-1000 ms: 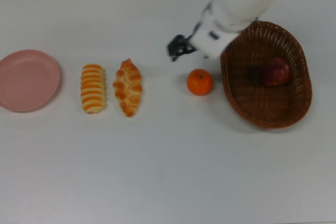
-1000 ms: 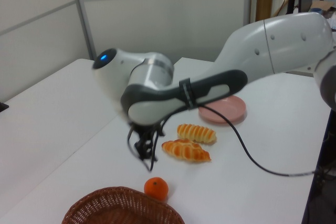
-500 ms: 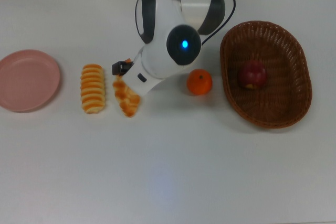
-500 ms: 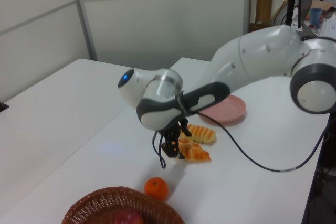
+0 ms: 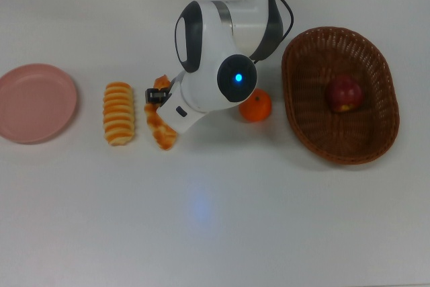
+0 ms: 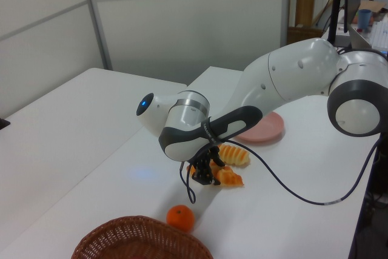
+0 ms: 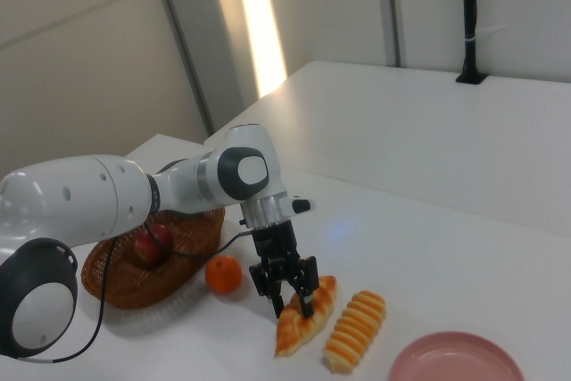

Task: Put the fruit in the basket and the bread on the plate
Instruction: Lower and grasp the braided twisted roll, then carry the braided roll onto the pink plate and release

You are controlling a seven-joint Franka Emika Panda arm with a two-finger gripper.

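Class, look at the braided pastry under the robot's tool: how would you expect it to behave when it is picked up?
The braided pastry looks knobbly, so the tool straddling it probably gets decent purchase rather than slipping. It is oblong and lies flat, so it seems unlikely to roll, unlike the round orange. Gripped near the middle, as it seems here, it might stay fairly level as it lifts.

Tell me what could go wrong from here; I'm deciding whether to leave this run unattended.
The gripper straddles the braided pastry, which lies close beside the striped roll; lifting might nudge the roll. The pastry's knobbly, tapered shape could slip from the fingers. The orange sits near the arm's wrist and might get bumped and roll.
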